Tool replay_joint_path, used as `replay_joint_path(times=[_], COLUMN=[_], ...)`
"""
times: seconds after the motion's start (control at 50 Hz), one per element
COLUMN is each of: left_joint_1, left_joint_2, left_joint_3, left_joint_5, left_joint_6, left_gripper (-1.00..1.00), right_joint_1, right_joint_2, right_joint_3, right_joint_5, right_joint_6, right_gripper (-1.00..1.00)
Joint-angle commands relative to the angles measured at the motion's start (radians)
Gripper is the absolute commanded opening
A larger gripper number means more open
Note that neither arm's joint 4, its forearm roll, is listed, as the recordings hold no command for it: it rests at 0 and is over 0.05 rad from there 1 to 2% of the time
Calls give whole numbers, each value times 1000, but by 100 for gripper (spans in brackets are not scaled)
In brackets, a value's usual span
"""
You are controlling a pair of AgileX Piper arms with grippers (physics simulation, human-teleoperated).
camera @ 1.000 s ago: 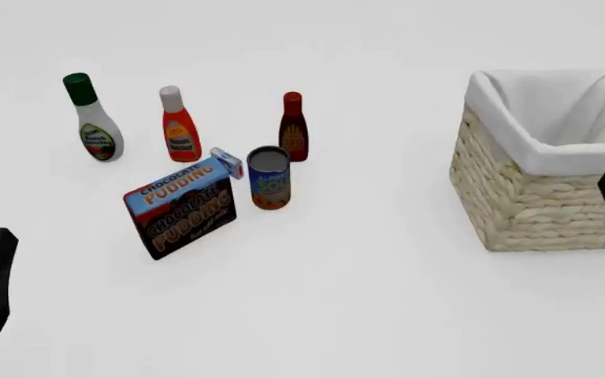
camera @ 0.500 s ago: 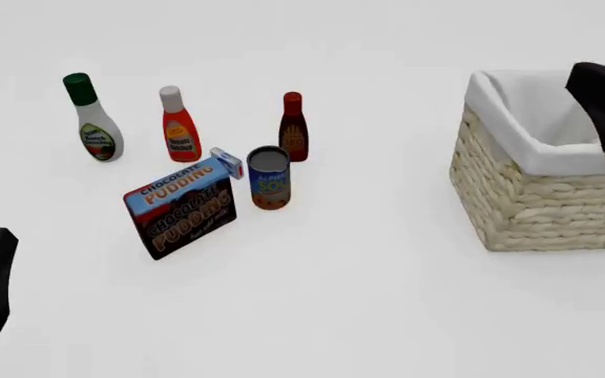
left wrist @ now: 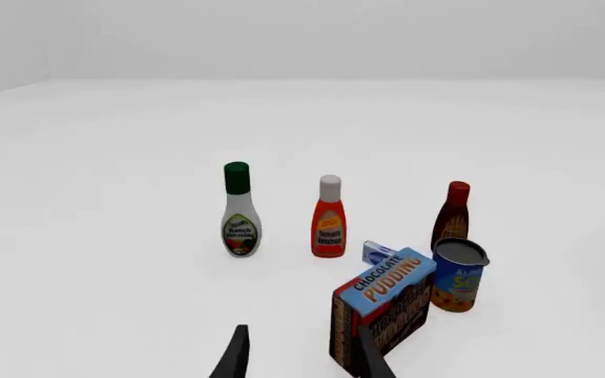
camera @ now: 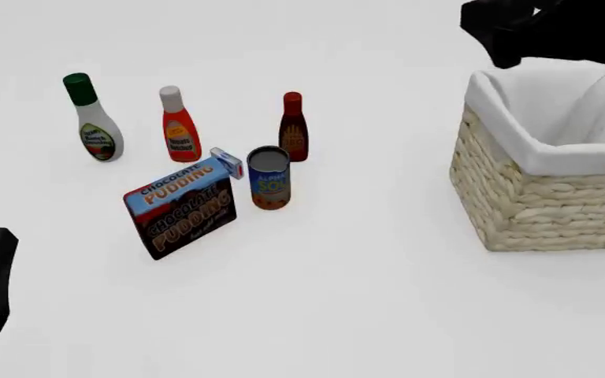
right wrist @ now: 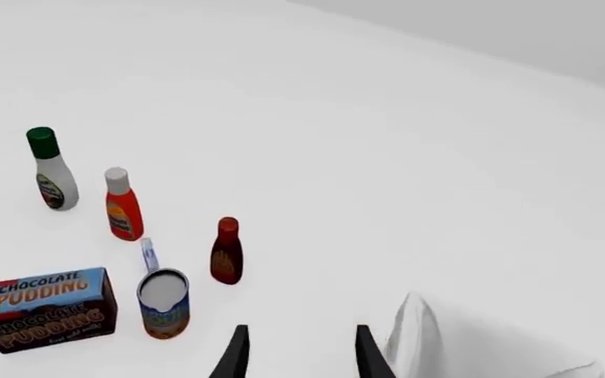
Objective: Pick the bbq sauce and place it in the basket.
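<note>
Above the far rim of the basket (camera: 539, 150), at about one o'clock in the front view, the right gripper (right wrist: 300, 354) is hanging high over the table with its two dark fingers parted and nothing between them. It is pointing toward the cluster of groceries, well apart from all of them.

Outward from it, the bbq sauce (camera: 293, 127) is standing upright at roughly eleven o'clock from the table's middle, a small dark reddish-brown bottle with a red cap. A blue soup can (camera: 269, 178) is sitting just in front of it, close but seemingly not touching, and a chocolate pudding box (camera: 180, 207) is leaning beyond the can. An orange-red bottle with a white cap (camera: 180, 125) and a white bottle with a green cap (camera: 92, 119) are standing farther off toward nine o'clock.

At seven o'clock the left gripper (left wrist: 300, 358) is resting low, fingers likewise spread and empty.

The bottle is probably light, rigid and smooth-sided, so it may be slipping or toppling if nudged near the cap. Taking it across the wider body, below the neck, is looking safest, approaching from the basket side, where no neighbour is crowding it.
</note>
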Motion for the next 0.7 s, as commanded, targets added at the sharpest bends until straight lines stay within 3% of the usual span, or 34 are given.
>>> replay_joint_path(times=[0.02, 0.7], left_joint_1=[0, 0], left_joint_2=[0, 0], left_joint_3=[0, 0], left_joint_5=[0, 0], left_joint_6=[0, 0], left_gripper=[100, 100], right_joint_1=[64, 193], right_joint_2=[183, 602], right_joint_3=[-141, -528], right_joint_5=[4, 103], right_joint_6=[-4, 61], right_gripper=[100, 100])
